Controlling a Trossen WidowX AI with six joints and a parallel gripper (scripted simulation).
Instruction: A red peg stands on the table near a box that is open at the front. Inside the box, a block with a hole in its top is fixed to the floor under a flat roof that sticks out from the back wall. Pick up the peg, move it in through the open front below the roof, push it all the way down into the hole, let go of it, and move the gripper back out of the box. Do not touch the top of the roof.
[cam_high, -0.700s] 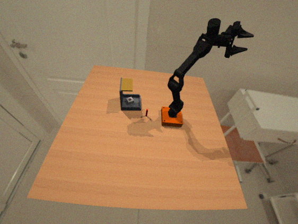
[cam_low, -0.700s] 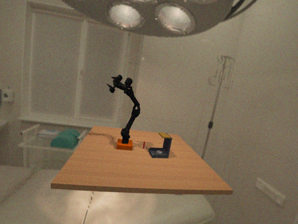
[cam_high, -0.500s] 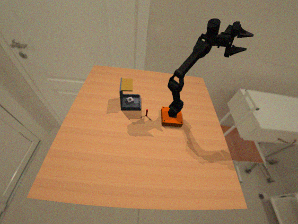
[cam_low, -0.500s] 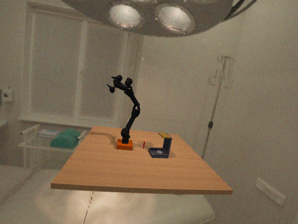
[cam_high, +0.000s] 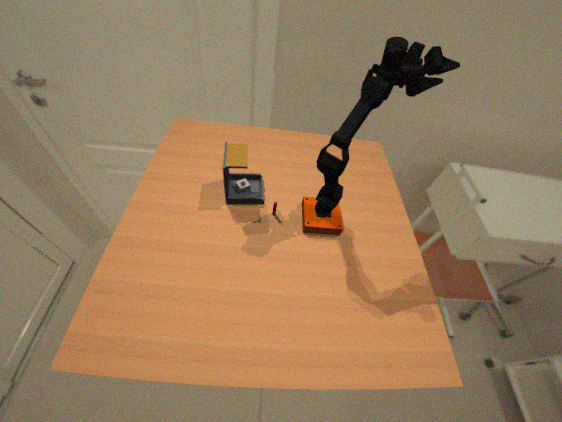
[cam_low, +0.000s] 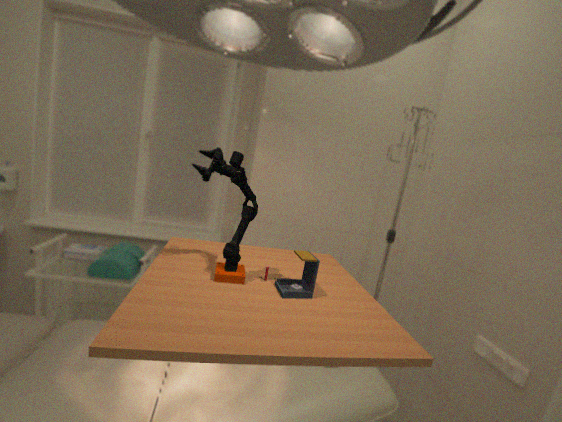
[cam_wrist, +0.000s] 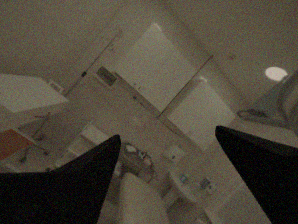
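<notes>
The red peg (cam_high: 274, 208) (cam_low: 266, 273) stands upright on the table between the orange arm base and the box. The dark blue-grey box (cam_high: 245, 202) (cam_low: 298, 295) has a tall back wall with a yellow flat roof (cam_high: 237, 155) (cam_low: 306, 256) sticking out from it. The white block (cam_high: 243, 185) (cam_low: 297, 286) with a dark hole sits on the box floor. My gripper (cam_high: 451, 73) (cam_low: 197, 158) (cam_wrist: 166, 134) is wide open and empty, high up and far from the peg, on the side of the base away from the box.
The orange base (cam_high: 322, 221) (cam_low: 230, 274) carries the arm on the wooden table (cam_high: 250, 310) (cam_low: 240, 325). The box has low side walls. A large lamp (cam_low: 280, 45) hangs at the top of the exterior view. The wrist view shows only the room.
</notes>
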